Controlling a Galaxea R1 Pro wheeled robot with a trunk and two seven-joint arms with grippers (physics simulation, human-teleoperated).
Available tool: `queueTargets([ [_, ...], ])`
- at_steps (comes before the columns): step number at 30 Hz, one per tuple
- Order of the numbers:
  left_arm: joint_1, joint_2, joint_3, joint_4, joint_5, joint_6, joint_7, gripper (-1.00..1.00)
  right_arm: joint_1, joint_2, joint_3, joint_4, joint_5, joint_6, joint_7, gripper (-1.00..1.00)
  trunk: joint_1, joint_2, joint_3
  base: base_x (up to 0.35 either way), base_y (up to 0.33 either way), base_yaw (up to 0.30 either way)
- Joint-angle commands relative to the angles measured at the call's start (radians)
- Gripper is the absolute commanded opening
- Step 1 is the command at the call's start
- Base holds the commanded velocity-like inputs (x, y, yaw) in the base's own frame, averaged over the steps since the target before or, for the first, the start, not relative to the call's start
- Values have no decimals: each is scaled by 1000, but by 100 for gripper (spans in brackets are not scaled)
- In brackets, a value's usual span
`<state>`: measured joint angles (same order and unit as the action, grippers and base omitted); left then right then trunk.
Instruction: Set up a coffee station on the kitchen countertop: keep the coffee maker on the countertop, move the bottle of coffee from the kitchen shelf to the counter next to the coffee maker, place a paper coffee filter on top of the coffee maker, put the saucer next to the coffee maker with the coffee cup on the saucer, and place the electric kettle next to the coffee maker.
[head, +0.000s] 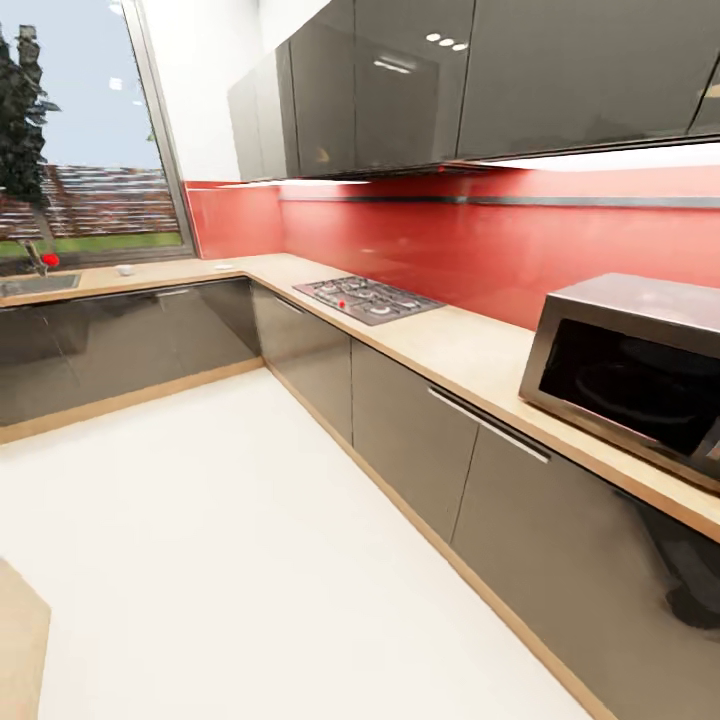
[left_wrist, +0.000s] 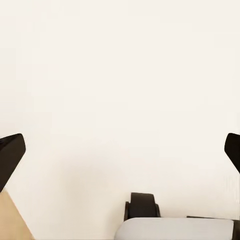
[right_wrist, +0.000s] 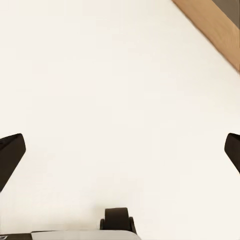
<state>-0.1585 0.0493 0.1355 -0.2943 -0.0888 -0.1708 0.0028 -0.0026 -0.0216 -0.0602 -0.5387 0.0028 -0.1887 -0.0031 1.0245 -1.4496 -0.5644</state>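
Left gripper (left_wrist: 120, 152): your fingers sit spread wide at the two edges of the left wrist view, nothing between them, pale floor beneath.
Right gripper (right_wrist: 120, 150): same for you here, fingers wide apart and holding nothing, over bare floor.
Floor (head: 200, 540): the biggest thing you face in the head view, off-white, running from the near edge up to the cabinet bases.
Lower cabinets (head: 420, 440): glossy dark grey fronts in an L, one run along your right, one across the far left under the window.
Upper cabinets (head: 400, 80): dark grey, hung above the red backsplash (head: 420, 240).
Countertop (head: 450, 350): light wood, following the same L. You can make out no coffee maker, kettle, saucer or coffee bottle on the stretch in view.
Window (head: 80, 140): far left, sky and a fence outside.
Microwave (head: 630, 370): on the counter at your right, door facing you.
Gas hob (head: 368, 298): set into the counter, well apart from the microwave.
Sink (head: 38, 285): far left under the window, with a tap and something red beside it.
Small white object (head: 125, 269): on the far counter near the sink; too small for you to tell what it is.
Wheel (left_wrist: 142, 205): dark, at the robot's base, in the left wrist view.
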Motion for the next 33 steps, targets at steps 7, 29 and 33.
queueTargets([
  [7,-1,0,9,1,-8,-4,1,100,0,0,-1,0,1,-3,0,100,1,0,-1,278,2,279],
  [29,-1,-1,4,1,-10,-3,0,100,0,2,-1,0,2,-3,0,100,1,0,-1,54,0,279],
  [33,-1,-1,4,1,-9,-3,0,100,0,2,-1,0,2,-3,0,100,1,0,-1,325,0,279],
])
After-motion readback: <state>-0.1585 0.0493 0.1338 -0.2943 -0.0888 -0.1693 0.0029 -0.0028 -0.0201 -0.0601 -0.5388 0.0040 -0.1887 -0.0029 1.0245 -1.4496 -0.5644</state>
